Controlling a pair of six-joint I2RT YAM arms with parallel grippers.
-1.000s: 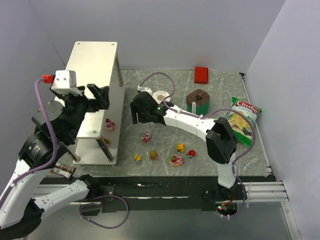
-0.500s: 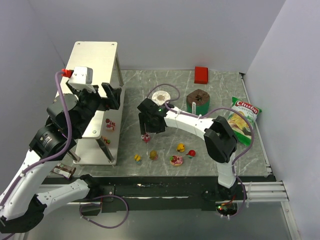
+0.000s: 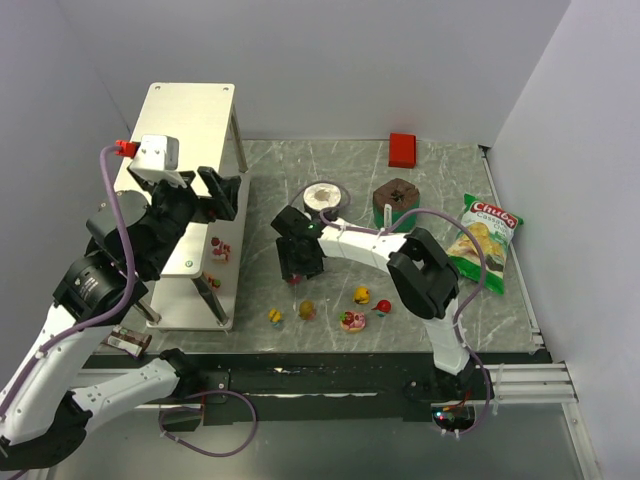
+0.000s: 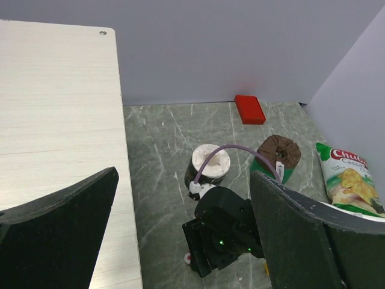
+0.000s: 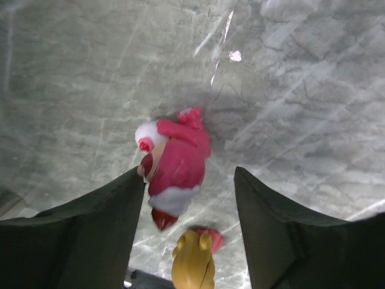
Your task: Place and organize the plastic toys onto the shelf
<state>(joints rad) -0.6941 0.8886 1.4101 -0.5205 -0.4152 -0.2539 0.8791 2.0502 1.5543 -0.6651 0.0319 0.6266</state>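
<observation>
The right fingers stand apart on either side of a pink toy lying on its side on the desk. One finger is almost against the toy and the other has a clear gap. That offset is the main risk: a squeeze from here may shove or roll the toy, so it slips out of the grip. A yellow toy lies just beside it and may get nudged or pinched along with it. The left fingers hang wide apart and empty above the shelf. Other toys sit near the desk's front edge. The carry to the shelf heads toward the left arm, so the two arms may collide.
</observation>
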